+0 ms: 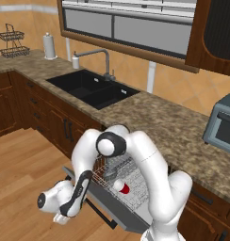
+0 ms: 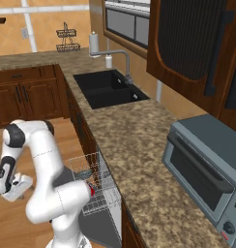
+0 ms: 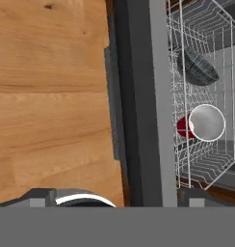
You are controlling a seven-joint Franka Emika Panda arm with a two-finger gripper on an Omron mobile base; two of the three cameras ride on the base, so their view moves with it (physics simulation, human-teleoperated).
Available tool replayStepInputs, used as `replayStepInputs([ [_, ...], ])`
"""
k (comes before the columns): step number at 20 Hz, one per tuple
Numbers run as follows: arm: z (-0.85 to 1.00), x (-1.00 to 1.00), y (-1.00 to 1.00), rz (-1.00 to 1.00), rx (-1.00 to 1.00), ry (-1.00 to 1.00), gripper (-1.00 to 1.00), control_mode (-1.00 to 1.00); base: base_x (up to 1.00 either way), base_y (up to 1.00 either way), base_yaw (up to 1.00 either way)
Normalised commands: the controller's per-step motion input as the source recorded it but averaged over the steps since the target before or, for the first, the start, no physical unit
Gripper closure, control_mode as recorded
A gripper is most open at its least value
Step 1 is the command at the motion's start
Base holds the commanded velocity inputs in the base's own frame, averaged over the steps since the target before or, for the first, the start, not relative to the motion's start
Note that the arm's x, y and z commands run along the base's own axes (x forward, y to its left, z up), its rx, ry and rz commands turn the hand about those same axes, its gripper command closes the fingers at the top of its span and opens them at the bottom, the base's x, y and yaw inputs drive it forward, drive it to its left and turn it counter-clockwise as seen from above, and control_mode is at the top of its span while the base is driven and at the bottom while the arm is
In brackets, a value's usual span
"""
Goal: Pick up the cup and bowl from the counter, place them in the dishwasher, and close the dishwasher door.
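The dishwasher door (image 3: 138, 96) hangs open over the wood floor, its long bar handle (image 3: 112, 106) along the outer edge. In the white wire rack (image 1: 131, 193) the red cup (image 3: 201, 123) lies on its side, white inside facing the hand camera. The grey bowl (image 3: 196, 67) rests tilted in the rack beside it. The cup (image 1: 121, 187) also shows red behind my forearm. My gripper (image 3: 117, 198) is open and empty, low over the floor, just outside the door's handle edge. It appears at the lower left as gripper (image 1: 60, 217) and gripper (image 2: 16, 190). The counter (image 1: 173, 122) runs above the dishwasher.
A black double sink (image 1: 93, 89) with a faucet (image 1: 105, 61) is set into the counter at the left. At the right stands a grey toaster oven (image 2: 207, 169). A paper towel roll (image 1: 49, 45) and a wire stand (image 1: 13, 42) sit at the far corner. Wood floor (image 1: 22, 164) lies to the left.
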Motion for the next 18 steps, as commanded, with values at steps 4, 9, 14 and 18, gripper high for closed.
replayStepInputs([
  [4, -0.71, 0.61, 0.02, 0.09, -0.21, 0.05, -1.00, -1.00, 0.00, 0.00, 0.00],
  [9, -0.99, 0.33, 0.11, 0.20, -0.23, 0.01, -1.00, -1.00, 0.00, 0.00, 0.00],
  [14, -0.79, 0.43, -0.15, 0.15, -0.12, 0.00, -1.00, -1.00, 0.00, 0.00, 0.00],
  [18, -0.62, 0.72, -0.35, 0.10, -0.08, 0.07, -1.00, -1.00, 0.00, 0.00, 0.00],
])
